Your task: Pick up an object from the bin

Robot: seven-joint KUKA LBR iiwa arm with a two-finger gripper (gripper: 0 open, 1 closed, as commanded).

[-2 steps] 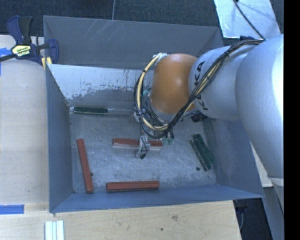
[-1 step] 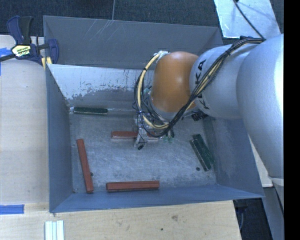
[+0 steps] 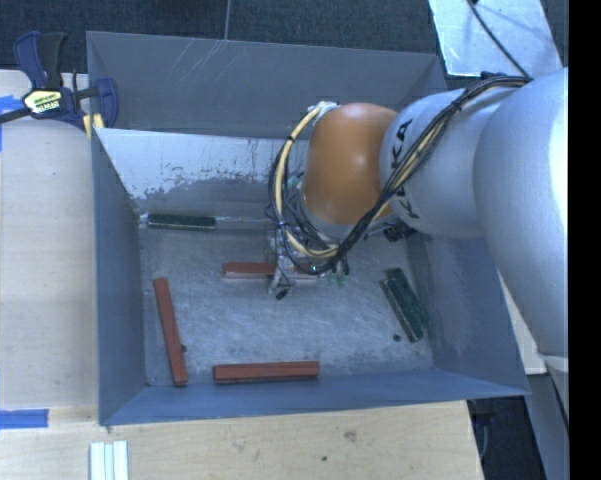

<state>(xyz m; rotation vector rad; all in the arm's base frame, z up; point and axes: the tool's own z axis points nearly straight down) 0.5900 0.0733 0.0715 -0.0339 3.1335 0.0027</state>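
My gripper (image 3: pixel 283 282) hangs low over the middle of the bin floor, mostly hidden beneath the arm's orange cover. A reddish-brown bar (image 3: pixel 247 268) lies flat beneath the gripper, showing on both its left and its right. I cannot tell if the two touch. A dark green bar (image 3: pixel 405 305) lies at an angle on the floor to the right of the gripper.
A long reddish-brown bar (image 3: pixel 265 371) lies along the front wall. Another (image 3: pixel 170 330) runs along the left wall. A dark green bar (image 3: pixel 182 222) rests against the back wall at the left. The arm covers the bin's right back part.
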